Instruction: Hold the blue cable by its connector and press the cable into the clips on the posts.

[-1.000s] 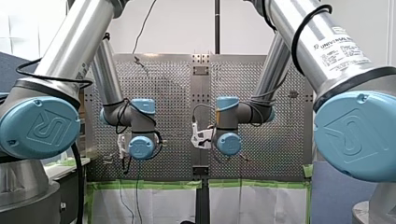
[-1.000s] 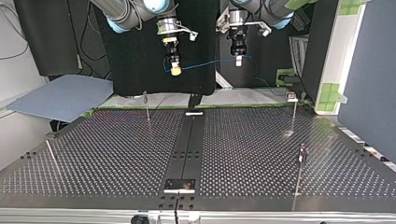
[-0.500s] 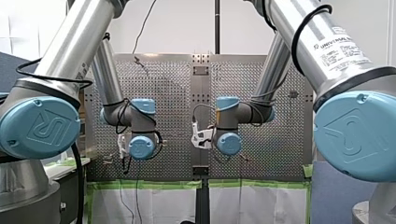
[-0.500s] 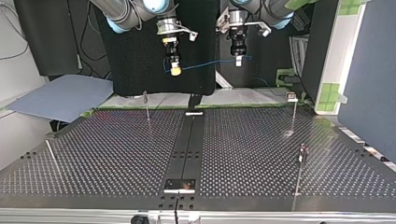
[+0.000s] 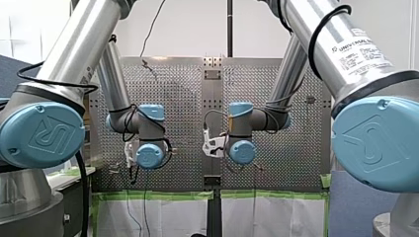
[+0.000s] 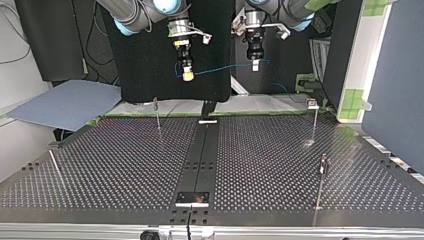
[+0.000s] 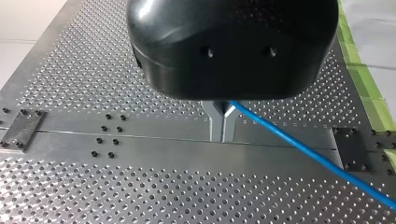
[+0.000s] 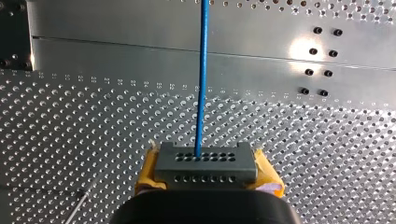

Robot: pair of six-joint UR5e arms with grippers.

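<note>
**Two tools, one thin cable held clear of the table**

Both tools are clenched. My right tool (image 6: 188, 76) grips the grey connector (image 8: 205, 164) between its yellow pads (image 8: 148, 175), and the blue cable (image 7: 299, 148) leaves the connector's face straight ahead. My left tool (image 7: 223, 128) has its metal fingers (image 7: 217, 122) pinched together on the cable further along. Beyond them the line trails off loose.

In the top view the span between the tools hangs aloft with a slight sag, up by the table (image 6: 125, 165) edge nearest the arms. It is well apart from the posts (image 6: 157, 115).

The cable looks light, thin and limp. It will likely bend rather than push, so it needs tension between two holds to seat in a clip (image 6: 312, 103). The connector is the one rigid part, and its flat sides suit the pads, so that is the sure grip. The jacket seems smooth and may creep through the metal fingers under pull. The posts are slender and could flex, so pressing should be gentle.
</note>
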